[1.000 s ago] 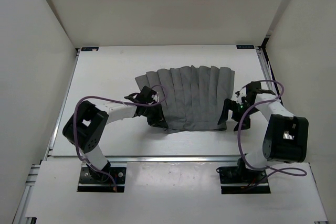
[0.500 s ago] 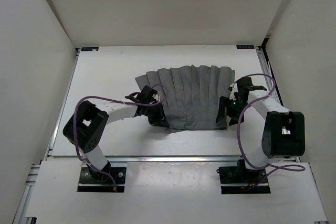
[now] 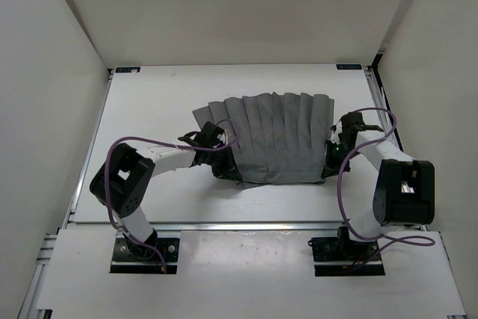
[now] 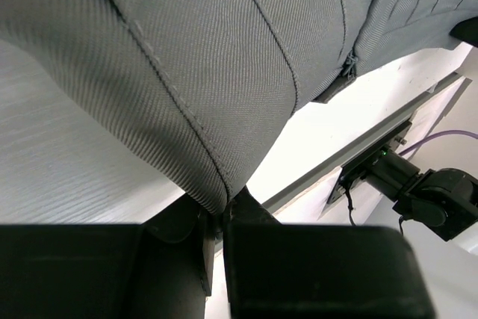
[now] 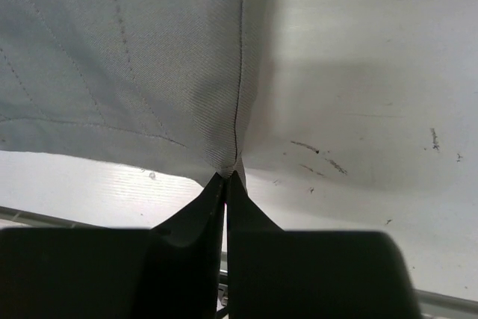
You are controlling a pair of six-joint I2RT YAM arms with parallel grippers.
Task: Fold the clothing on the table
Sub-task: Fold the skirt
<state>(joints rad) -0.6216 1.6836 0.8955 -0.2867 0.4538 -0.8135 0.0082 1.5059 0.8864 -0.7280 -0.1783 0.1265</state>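
The clothing [image 3: 272,138], a mid-grey pleated skirt-like garment, lies spread on the white table [image 3: 157,102]. My left gripper [image 3: 224,172] is shut on the garment's near left corner; in the left wrist view the grey fabric [image 4: 209,80] bunches into my left gripper [image 4: 219,211]. My right gripper [image 3: 327,169] is shut on the near right corner. The right wrist view shows the clothing's corner [image 5: 149,72] pinched at the tip of my right gripper [image 5: 226,178], just above the table [image 5: 373,110].
White walls enclose the table on three sides. Metal rails [image 3: 224,224] run along the near edge, with both arm bases on the near side of them. Purple cables [image 3: 123,143] loop over each arm.
The right gripper has moved left onto the garment's near right corner and closed from wide open to shut on it. The left arm has not moved.
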